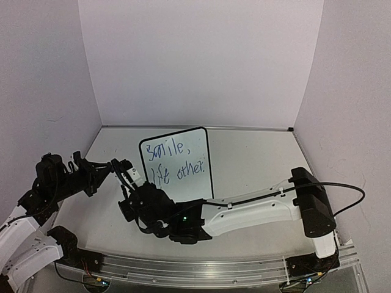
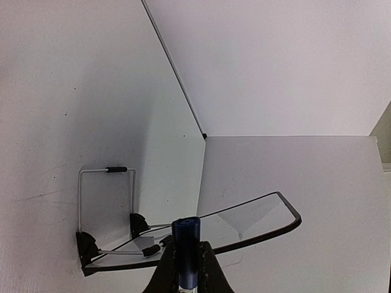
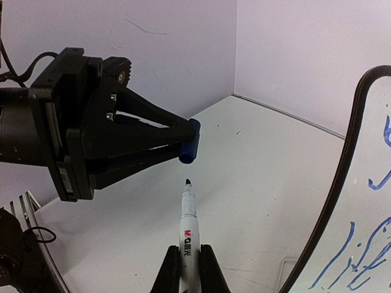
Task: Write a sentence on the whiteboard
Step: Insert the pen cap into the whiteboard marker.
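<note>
Bright, even light, soft shadows; whiteboard edge bows in wrist views

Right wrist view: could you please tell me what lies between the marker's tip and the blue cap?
The right wrist view shows the stretch bare: the marker and the blue cap stand apart, only table behind.
</note>
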Tool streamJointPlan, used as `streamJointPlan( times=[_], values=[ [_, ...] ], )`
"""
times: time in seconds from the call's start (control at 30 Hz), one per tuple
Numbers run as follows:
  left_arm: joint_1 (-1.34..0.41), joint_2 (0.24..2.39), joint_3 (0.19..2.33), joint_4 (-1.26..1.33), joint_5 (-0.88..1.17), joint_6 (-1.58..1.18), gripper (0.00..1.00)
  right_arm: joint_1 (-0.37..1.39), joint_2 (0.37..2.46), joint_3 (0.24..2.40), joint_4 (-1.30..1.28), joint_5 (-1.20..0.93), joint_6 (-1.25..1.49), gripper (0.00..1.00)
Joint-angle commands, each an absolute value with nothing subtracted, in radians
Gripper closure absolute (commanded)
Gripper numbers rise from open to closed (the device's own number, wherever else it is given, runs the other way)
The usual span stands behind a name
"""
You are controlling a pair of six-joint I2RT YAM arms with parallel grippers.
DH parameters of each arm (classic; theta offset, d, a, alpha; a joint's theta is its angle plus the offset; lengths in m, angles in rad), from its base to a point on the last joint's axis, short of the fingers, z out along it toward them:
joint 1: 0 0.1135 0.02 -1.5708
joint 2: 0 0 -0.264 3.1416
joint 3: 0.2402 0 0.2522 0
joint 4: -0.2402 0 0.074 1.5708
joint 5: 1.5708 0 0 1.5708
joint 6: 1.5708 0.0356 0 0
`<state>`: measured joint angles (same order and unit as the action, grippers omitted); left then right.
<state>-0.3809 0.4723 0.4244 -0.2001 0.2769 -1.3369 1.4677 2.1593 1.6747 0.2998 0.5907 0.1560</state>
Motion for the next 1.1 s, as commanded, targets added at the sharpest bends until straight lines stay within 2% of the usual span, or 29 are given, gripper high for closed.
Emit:
streamJointPlan(
  times=[0.0, 1.07],
  values=[
    [-0.383, 0.483, 0.431, -0.165, 0.302, -1.337, 1.0, 1.47, 2.178, 1.722, 0.307, 0.62, 0.135, 1.0],
    [-0.384, 0.485, 0.435, -0.165, 0.338, -1.33, 1.0, 1.458, 2.208, 1.755, 0.305, 0.625, 0.13, 1.0]
  ],
)
